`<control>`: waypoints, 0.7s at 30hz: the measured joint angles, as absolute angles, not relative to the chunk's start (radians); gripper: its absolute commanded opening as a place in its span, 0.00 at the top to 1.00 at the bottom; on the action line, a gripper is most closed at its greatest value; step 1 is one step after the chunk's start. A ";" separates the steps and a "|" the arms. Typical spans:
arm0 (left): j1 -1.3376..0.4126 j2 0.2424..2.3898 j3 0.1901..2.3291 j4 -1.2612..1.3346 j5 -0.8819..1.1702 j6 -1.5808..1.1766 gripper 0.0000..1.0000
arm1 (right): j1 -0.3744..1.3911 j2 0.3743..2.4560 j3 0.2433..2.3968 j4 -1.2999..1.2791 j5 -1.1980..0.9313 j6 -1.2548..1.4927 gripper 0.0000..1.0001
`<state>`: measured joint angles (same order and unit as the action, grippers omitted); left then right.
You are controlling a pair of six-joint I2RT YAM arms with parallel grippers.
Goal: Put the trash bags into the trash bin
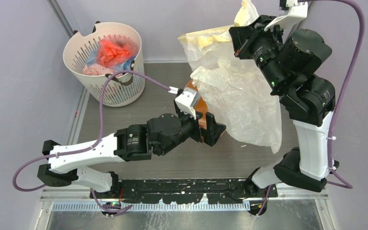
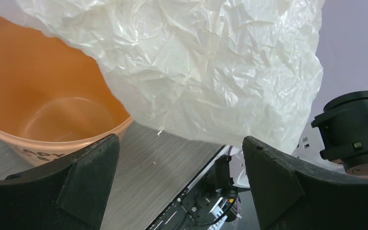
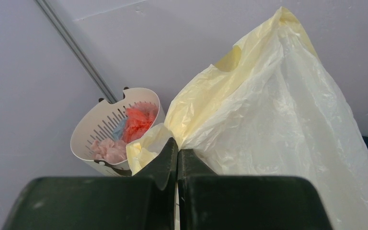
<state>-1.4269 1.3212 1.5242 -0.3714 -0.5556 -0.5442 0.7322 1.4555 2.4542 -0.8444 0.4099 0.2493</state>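
Top view: right gripper (image 1: 239, 39) was clamped tight on the top of the trash bag (image 1: 242, 96), held high over the table's (image 1: 230, 163) far right. The film draped down past the trash bin (image 1: 197, 101) at mid-table, mostly over its right side, not inside. Left gripper (image 1: 212, 128) sat just beside the bin's near side, jaws wide, holding nothing. Risk, imo: the bag is limp & longer than the bin, so lowering it could spill it over the rim or drag/tip the light bin w/ nothing steadying it. White slotted basket (image 1: 88, 72) sat at the far left corner, well apart.

Left wrist: thin, crinkly, translucent bag (image 2: 196, 72) overhung the rim of the smooth, round, tapered orange bin (image 2: 43, 96), which looked empty. Brushed table surface below.

Right wrist: fingers (image 3: 165, 158) were pressed together on a bunched pale-yellow fold of the bag (image 3: 268, 120). Such a small pinch of slick film could slide out.
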 measured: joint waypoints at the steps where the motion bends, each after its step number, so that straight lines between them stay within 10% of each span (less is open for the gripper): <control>1: -1.427 1.320 1.508 -0.340 -0.557 -0.547 0.00 | 0.731 1.450 2.450 -0.843 0.410 0.250 0.99; 21: -1.427 1.314 1.208 0.191 -0.547 -0.515 0.00 | 0.731 1.376 2.390 -0.832 0.394 0.272 0.99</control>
